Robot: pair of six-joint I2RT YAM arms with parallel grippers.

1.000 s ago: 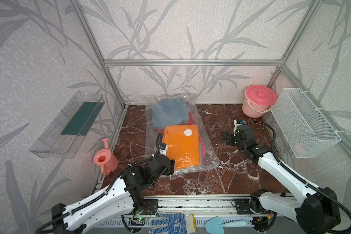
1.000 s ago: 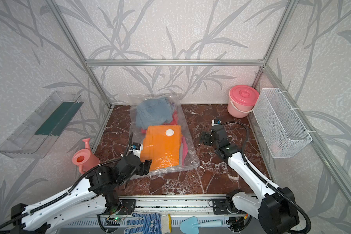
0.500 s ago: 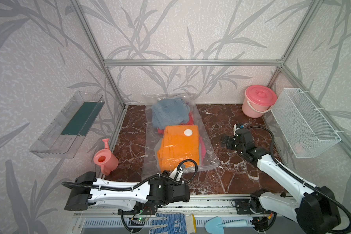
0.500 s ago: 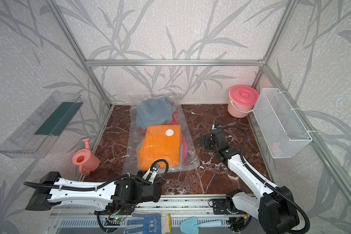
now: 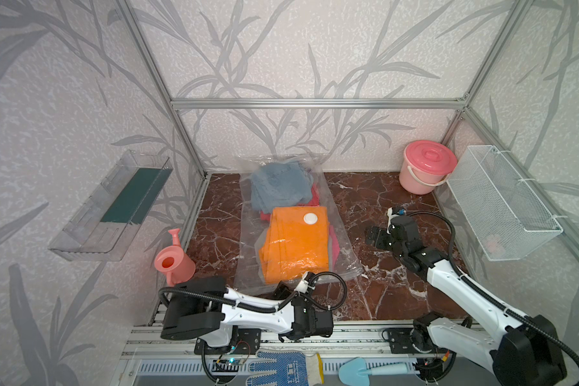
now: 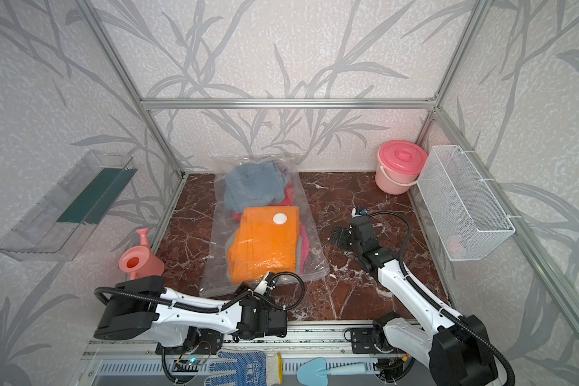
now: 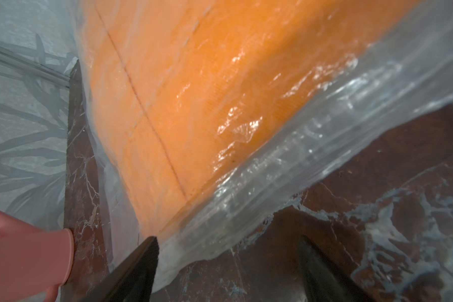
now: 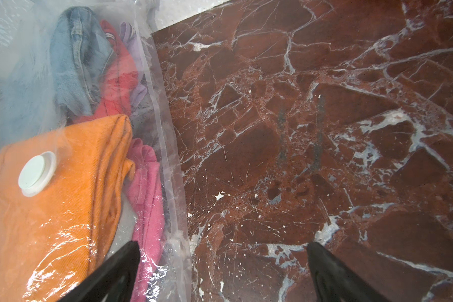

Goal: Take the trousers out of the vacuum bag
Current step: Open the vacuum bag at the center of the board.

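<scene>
In both top views the vacuum bag [image 5: 248, 264] lies flat on the dark red marble counter [image 5: 381, 197], its long side running from the back wall toward the front rail. The trousers [image 5: 291, 234] are all inside it: the orange pair [image 5: 298, 260] is on top near the front, under the round white valve [image 5: 310, 218], and the blue denim pair [image 5: 276, 187] is at the back end. The left end effector [image 5: 281, 290] sits low at the front edge of the bag, and the right end effector [image 5: 373, 236] is just beside the bag's right side, over bare marble (from up here I cannot see well how wide each one stands). A pink watering can [image 5: 174, 265] stands at the left of the bag and a pink bucket [image 5: 428, 167] in the far right corner. From the left wrist, the two black fingers [image 7: 139, 264] stand wide apart, released, with nothing pinched. The clear front edge of the bag, with orange cloth behind it, is right before them; if one finger touches the plastic I cannot tell. From the right wrist, this end effector is released too: one finger is over the bag's side seam, the other over the counter. Here the red pair [image 8: 118, 78], the lilac pair [image 8: 127, 34] and the hot pink pair [image 8: 147, 183] show beside the orange one, all under the plastic.
</scene>
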